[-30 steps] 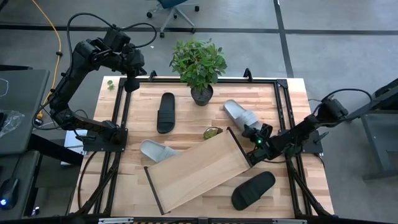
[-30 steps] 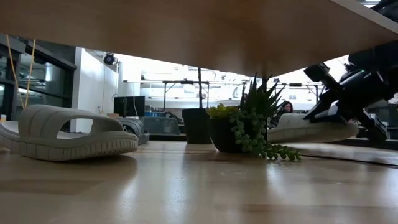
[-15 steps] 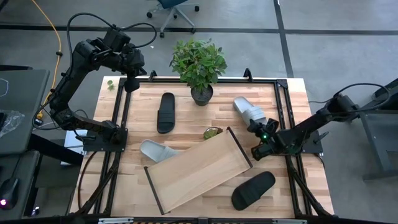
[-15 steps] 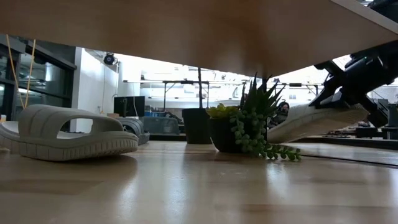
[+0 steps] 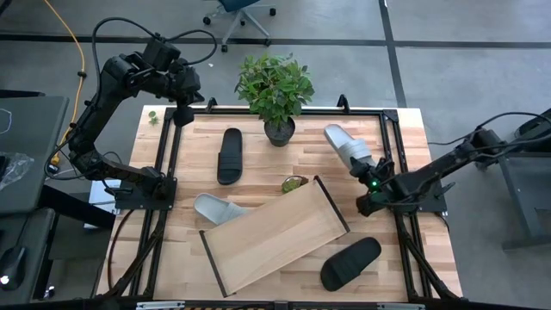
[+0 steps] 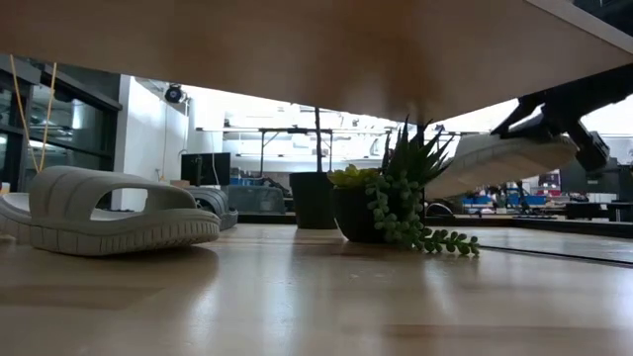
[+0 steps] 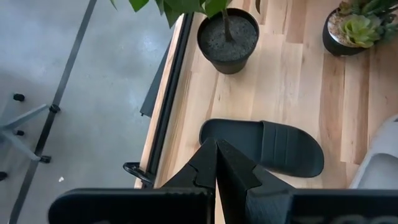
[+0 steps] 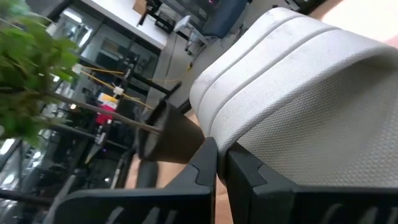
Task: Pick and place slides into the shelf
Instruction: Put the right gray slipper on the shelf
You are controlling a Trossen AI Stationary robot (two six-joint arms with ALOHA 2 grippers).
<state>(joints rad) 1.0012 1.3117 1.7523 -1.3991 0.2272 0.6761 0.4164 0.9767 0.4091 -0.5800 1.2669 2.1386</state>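
**A:** Not far along, honestly. Shelf [image 5: 274, 235] bare, sitting skewed near the front middle of the table [image 5: 258, 151]. Zero slides parked on it so far, as far as the overhead shows.

**B:** Yep, four to go. One light grey slide [image 5: 348, 149] up off the wood though, pinched in the right gripper [image 5: 372, 176], fingers clamped on its near end. Clearly airborne in the low view, tilted, toe end high by the gripper.

**A:** Where relative to the shelf? Looks off past its far right corner, close to the table's right rail, not over the tray yet.

**B:** Agreed, beside it, not above. Probably needs a swing back toward the middle and some turning to line up with the tray's long side.

**A:** The rest: second grey slide [image 5: 218, 208] flat on the table, touching or just tucked against the shelf's left corner. Black slide [image 5: 230, 155] lying near the potted plant [image 5: 275, 90], well apart from the tray. Other black slide [image 5: 351, 263] at the front right, just beside the shelf's long edge.

**B:** Left gripper [image 5: 182, 113] parked up at the far left corner, fingers together, holding nothing. Black slide right under its wrist camera, though.
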